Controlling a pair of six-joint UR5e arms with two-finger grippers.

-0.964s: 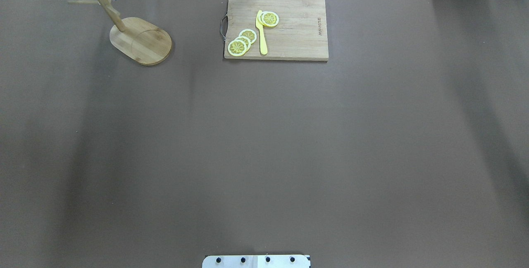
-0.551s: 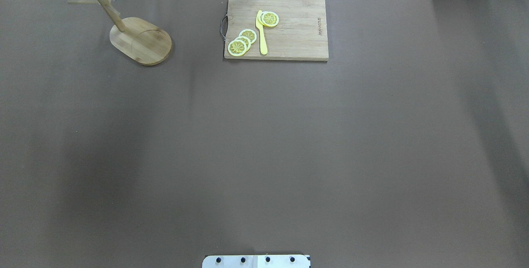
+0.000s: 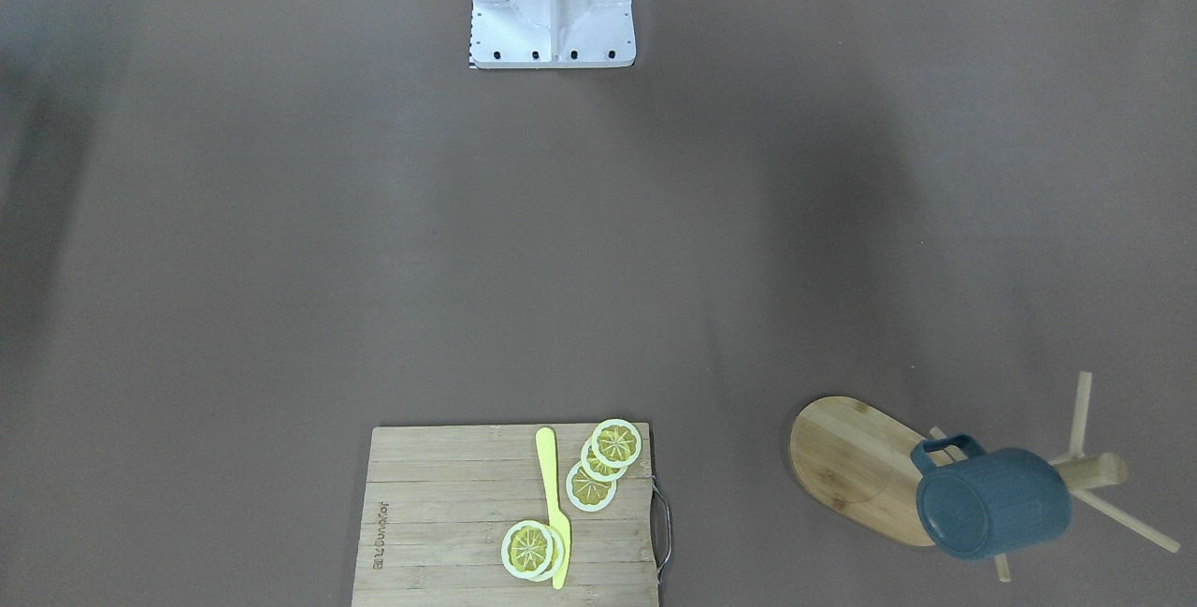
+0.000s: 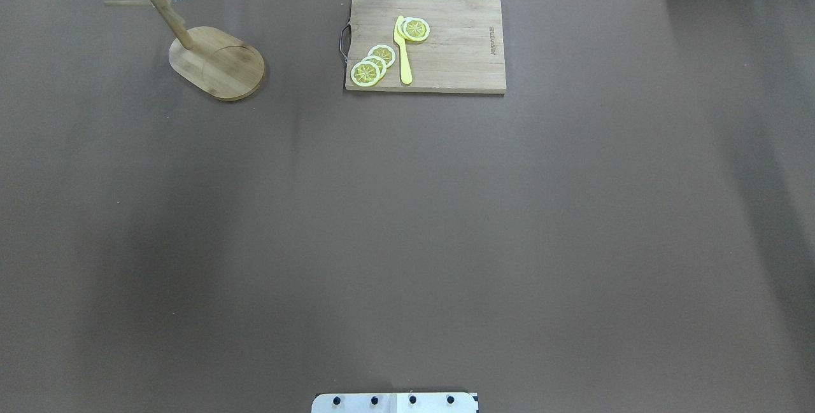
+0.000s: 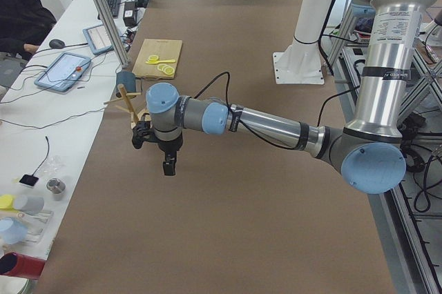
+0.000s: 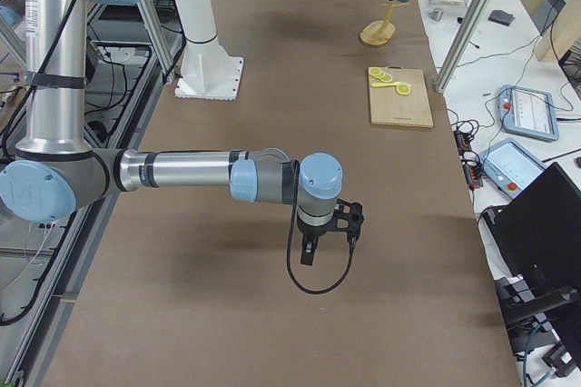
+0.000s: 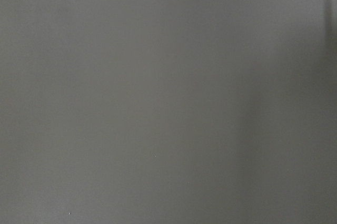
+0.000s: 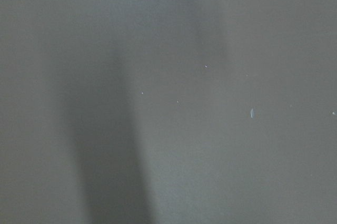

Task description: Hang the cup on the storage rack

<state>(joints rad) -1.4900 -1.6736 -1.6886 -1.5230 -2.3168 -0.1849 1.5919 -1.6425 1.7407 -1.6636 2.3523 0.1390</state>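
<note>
Fingers (image 5: 168, 168) of left gripper (image 5: 168, 170) aimed straight down over bare bench (image 3: 281, 261); released or clenched, cannot tell from the side view. Same for right gripper (image 6: 309, 256), hanging downward, state unreadable. Left arm (image 5: 269, 125) stretched low and nearly level, wrist bent down, near storage rack (image 3: 846, 471). Right arm (image 6: 182, 169) likewise level, well apart from everything else. One cup (image 3: 991, 504), hung mouth-first over a rack peg, lying sideways above the oval base. One rack, far on the robot's left. One cutting board (image 3: 449, 513) carrying one yellow knife (image 3: 554, 509) and five lemon slices (image 3: 617, 443), some overlapping.
</note>
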